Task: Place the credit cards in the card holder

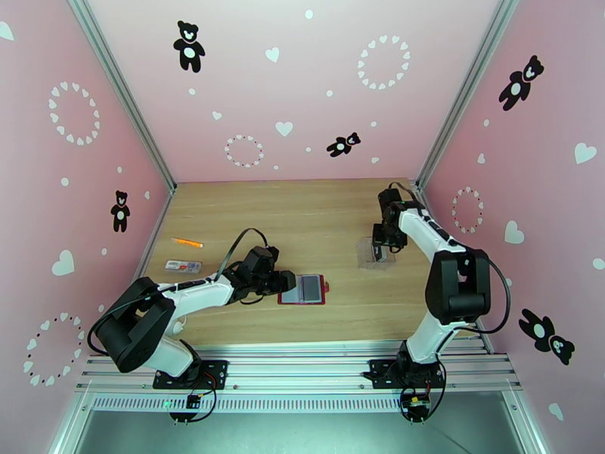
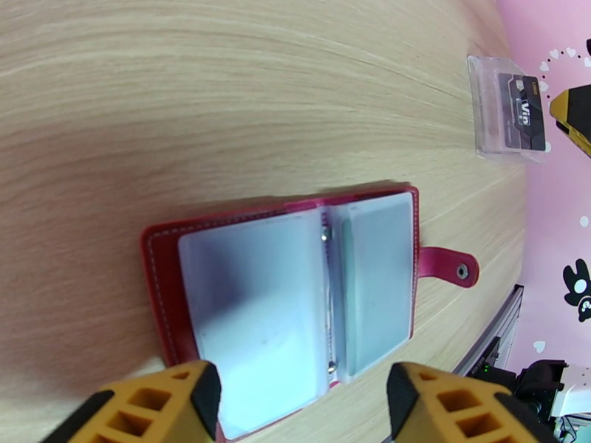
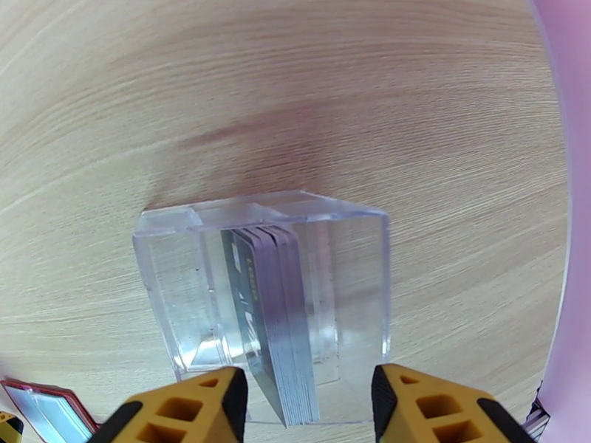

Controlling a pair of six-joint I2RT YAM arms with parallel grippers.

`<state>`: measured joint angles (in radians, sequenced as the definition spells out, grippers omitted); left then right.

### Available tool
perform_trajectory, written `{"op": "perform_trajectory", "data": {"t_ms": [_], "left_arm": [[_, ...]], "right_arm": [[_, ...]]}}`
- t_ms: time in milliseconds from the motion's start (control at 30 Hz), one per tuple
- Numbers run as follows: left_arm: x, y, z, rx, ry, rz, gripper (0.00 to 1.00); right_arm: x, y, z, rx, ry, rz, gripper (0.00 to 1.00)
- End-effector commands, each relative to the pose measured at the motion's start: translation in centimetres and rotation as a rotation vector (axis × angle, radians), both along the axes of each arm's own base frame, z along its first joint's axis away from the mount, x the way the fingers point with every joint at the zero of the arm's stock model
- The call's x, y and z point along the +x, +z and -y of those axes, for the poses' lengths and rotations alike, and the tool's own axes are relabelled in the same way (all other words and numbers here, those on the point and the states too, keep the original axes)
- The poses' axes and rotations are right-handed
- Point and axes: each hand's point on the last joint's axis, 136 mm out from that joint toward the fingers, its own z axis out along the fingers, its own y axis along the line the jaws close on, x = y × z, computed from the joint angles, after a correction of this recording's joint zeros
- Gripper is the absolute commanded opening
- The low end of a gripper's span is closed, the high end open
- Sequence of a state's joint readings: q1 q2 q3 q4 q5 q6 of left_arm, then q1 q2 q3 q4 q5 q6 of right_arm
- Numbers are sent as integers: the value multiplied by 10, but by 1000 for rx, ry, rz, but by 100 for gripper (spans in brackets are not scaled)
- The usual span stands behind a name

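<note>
The small dark-red leather booklet card holder (image 2: 295, 282) is laid open on the wooden surface (image 2: 221, 105) just ahead of the left pincer (image 2: 303, 396), whose jaws are held apart. Thin dark and silvery credit cards (image 3: 277, 319) are stood on edge inside a clear plastic case (image 3: 358, 289) directly before the right pincer (image 3: 306, 396), likewise parted, nothing clamped.

One dark-red leather-like card holder (image 1: 302, 289), one clear plastic case (image 3: 354, 289), one orange stick (image 1: 187, 242), one white-and-red flat strip (image 1: 183, 265) — plus several thin dark and silvery-grey cards (image 3: 277, 319), number unclear.
</note>
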<state>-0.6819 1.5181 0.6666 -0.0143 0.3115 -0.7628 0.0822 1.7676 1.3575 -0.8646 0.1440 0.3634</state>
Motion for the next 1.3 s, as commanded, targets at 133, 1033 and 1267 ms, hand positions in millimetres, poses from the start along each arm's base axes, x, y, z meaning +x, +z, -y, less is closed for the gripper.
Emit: {"op": "perform_trajectory", "data": {"t_ms": [133,1033,1267], "left_arm": [[3,0,5,-19,-18,-4,64],[3,-8,5,-12,-16,-19,64],[3,-8,5,-9,-17,-20,64]], "right_arm": [[-9,-21,0,-6,-2,-87,49],[-16,-6,19,-80,-53,-46,41],[-21,-9,26,-68,-75,-53,31]]}}
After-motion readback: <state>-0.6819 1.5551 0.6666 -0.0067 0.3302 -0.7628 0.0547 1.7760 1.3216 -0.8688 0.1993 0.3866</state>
